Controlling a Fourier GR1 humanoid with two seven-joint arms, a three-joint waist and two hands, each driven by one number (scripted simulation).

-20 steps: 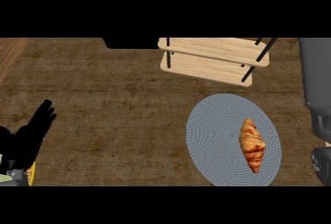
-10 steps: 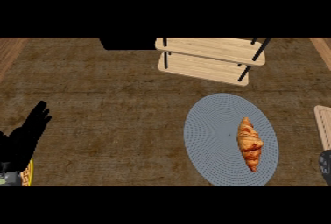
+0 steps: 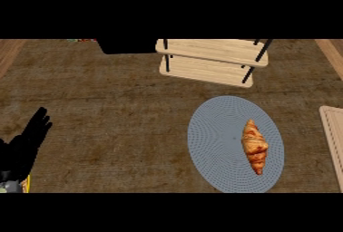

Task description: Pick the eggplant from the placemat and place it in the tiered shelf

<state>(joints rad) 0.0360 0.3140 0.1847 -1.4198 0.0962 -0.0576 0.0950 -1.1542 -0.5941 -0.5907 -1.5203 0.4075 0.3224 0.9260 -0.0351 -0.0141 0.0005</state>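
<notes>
A golden-brown croissant (image 3: pixel 255 146) lies lengthwise on the right half of an oval grey-blue placemat (image 3: pixel 218 145); no eggplant shows. The wooden tiered shelf (image 3: pixel 213 60) with black posts stands at the back, just beyond the placemat. My left hand (image 3: pixel 25 145) rests open at the lower left edge, fingers pointing up, far from the placemat. My right hand is out of view.
A light wooden board (image 3: pixel 333 140) lies at the right edge beside the placemat. A black block (image 3: pixel 127 45) sits at the back, left of the shelf. The dark wood counter (image 3: pixel 114 113) stretches between my left hand and the placemat.
The view has shifted, so the shelf and placemat sit further left in the picture. The grey right forearm seen at the right edge has left the view, uncovering the wooden board.
</notes>
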